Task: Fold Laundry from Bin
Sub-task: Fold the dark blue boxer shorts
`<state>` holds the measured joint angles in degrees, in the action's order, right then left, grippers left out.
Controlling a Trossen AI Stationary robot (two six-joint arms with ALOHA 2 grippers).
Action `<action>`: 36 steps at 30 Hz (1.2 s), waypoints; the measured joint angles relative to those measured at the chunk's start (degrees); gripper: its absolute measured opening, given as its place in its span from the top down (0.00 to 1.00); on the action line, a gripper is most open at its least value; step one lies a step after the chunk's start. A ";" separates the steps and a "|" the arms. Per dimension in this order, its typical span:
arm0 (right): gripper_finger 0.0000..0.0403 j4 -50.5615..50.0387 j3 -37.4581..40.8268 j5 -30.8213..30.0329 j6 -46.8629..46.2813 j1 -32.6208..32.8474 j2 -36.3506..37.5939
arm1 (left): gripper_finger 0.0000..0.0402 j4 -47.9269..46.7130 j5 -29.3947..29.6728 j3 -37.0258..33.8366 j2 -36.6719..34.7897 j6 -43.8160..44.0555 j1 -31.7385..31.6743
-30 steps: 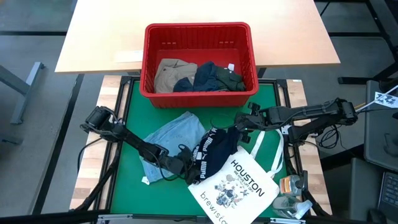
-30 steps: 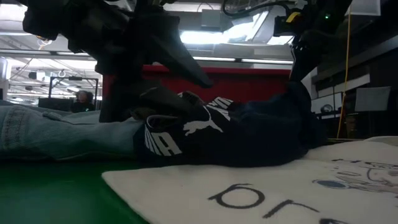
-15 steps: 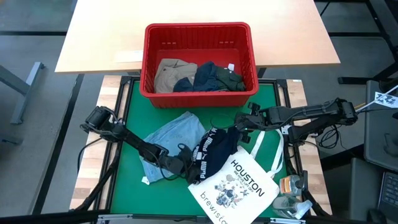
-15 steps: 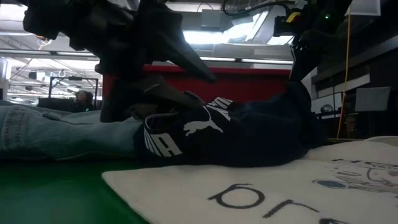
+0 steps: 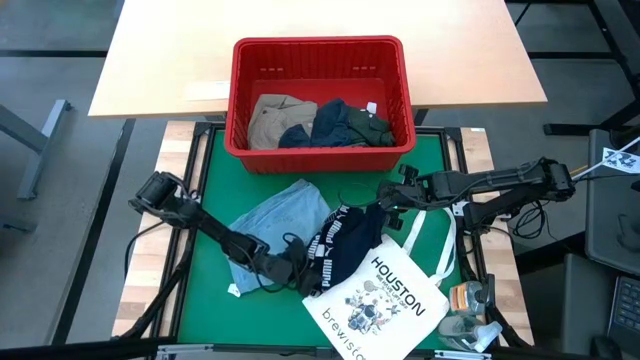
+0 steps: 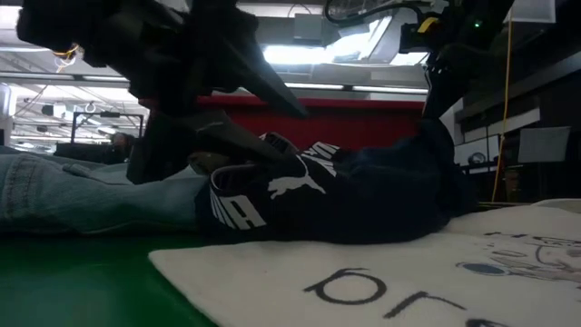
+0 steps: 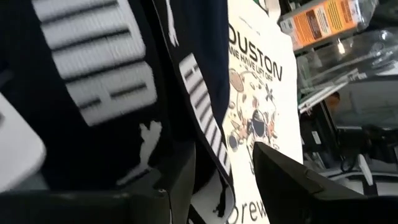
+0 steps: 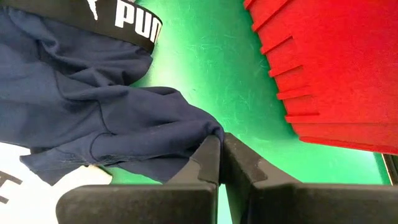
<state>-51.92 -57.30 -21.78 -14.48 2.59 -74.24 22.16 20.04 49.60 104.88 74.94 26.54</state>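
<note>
Folding had barely started: the right gripper (image 8: 219,163) had its jaws clamped on a corner of the navy garment (image 5: 345,245), the left gripper (image 7: 225,168) jaws stood apart over its waistband, while other laundry (image 5: 320,122) lay in the bin (image 5: 318,48).

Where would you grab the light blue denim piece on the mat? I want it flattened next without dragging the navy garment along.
Grip the light blue denim piece at its free corner nearest the bin, coming from above on that far side. It lies flat and uncovered there, while its near edge sits beside the navy garment and the left tool. The right tool is pinching the navy's other end.
</note>
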 joint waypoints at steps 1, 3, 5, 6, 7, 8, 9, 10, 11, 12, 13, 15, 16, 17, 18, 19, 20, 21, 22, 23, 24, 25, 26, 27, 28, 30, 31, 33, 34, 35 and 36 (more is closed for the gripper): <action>0.98 0.00 0.00 0.00 0.01 0.00 0.00 | 0.61 -0.09 0.11 0.00 0.00 0.00 -0.28; 0.98 0.01 0.00 0.00 0.00 0.00 0.00 | 0.61 -0.44 0.19 0.00 0.00 -0.02 -0.86; 0.98 0.01 0.00 0.00 0.02 0.00 0.00 | 0.61 0.01 0.20 0.04 0.69 0.00 -1.43; 0.98 0.04 0.00 0.00 0.01 0.00 0.00 | 0.61 0.30 0.18 0.04 1.06 0.00 -1.66; 0.98 0.04 0.00 0.00 0.02 0.01 0.00 | 0.61 0.94 0.05 0.06 1.71 0.00 -1.88; 0.98 0.06 0.00 0.00 0.02 0.00 0.02 | 0.61 1.83 -0.12 0.25 2.43 -0.03 -2.11; 0.98 0.19 0.00 0.00 0.00 0.00 0.02 | 0.61 2.48 -0.51 0.56 3.02 -0.07 -2.24; 0.98 0.31 0.00 0.00 0.02 0.02 0.02 | 0.61 2.79 -0.97 1.02 3.53 -0.17 -2.33; 0.98 0.43 0.00 0.00 0.01 0.01 0.02 | 0.61 2.94 -1.23 1.52 3.73 -0.24 -2.33; 0.98 0.61 0.00 0.00 0.00 0.00 0.02 | 0.61 2.85 -1.38 1.86 3.78 -0.47 -2.33; 0.98 0.74 0.00 0.00 0.02 0.02 0.02 | 0.61 2.79 -1.52 2.11 3.78 -1.31 -2.33; 0.98 1.13 0.00 0.00 0.02 0.02 0.02 | 0.61 2.49 -1.54 2.89 3.85 -3.06 -2.28; 0.98 1.28 0.00 0.01 0.02 0.02 0.02 | 0.61 2.52 -1.55 3.33 3.89 -3.63 -2.25; 0.98 1.38 0.00 0.00 0.02 0.02 0.02 | 0.61 2.55 -1.56 3.76 3.89 -4.14 -2.22; 0.98 1.45 0.00 0.00 0.01 0.02 0.02 | 0.62 2.56 -1.56 4.09 3.87 -4.76 -2.26; 0.98 1.44 0.00 0.00 0.02 0.02 0.02 | 0.63 2.34 -1.50 4.25 3.87 -4.91 -2.26; 0.98 1.44 0.00 0.00 0.02 0.02 0.02 | 0.64 1.75 -1.22 4.25 3.87 -5.00 -2.26; 0.98 1.44 0.00 0.00 0.02 0.02 0.02 | 0.65 1.15 -1.03 4.23 3.87 -5.02 -2.28; 0.98 1.44 0.00 0.00 0.02 0.02 0.02 | 0.67 0.87 -1.01 4.22 3.87 -5.04 -2.31; 0.98 1.42 0.00 0.00 0.01 0.02 0.02 | 0.69 0.79 -1.02 4.22 3.87 -5.03 -2.31; 0.98 1.40 0.00 0.00 0.02 0.02 0.02 | 0.72 0.74 -1.04 4.22 3.87 -5.03 -2.31; 0.98 1.34 0.00 0.00 0.02 0.02 0.02 | 0.75 0.40 -1.08 4.22 3.87 -5.03 -2.31; 0.98 1.31 0.00 0.00 0.02 0.02 0.02 | 0.78 -0.21 -1.06 4.22 3.87 -5.05 -2.31; 0.98 1.33 0.00 0.00 0.02 0.02 0.02 | 0.82 -0.63 -1.00 4.22 3.87 -5.05 -2.31; 0.98 1.33 0.00 0.00 0.02 0.02 0.02 | 0.85 -0.69 -0.84 4.22 3.87 -5.03 -2.31; 0.98 1.31 0.00 0.00 0.02 0.02 0.02 | 0.91 -0.67 -0.07 4.22 3.87 -5.05 -2.31; 0.98 1.31 0.00 0.00 0.02 0.02 0.02 | 0.94 -0.70 0.32 4.22 3.87 -5.05 -2.31; 0.98 1.24 0.00 0.00 0.02 0.02 0.02 | 0.98 -0.71 0.61 4.22 3.87 -5.54 -2.40; 0.98 1.10 0.00 0.00 0.02 0.02 0.02 | 0.99 -0.71 0.63 4.22 3.87 -6.27 -2.42; 0.98 0.86 0.00 0.00 0.02 0.02 0.02 | 0.99 -0.72 0.64 4.22 3.87 -6.63 -2.44; 0.98 0.62 0.00 0.00 0.02 0.02 0.02 | 0.99 -0.73 0.65 4.22 3.87 -6.90 -2.42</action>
<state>-51.30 -57.30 -21.78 -14.46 2.61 -74.22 21.43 20.69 53.82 108.75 68.04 24.12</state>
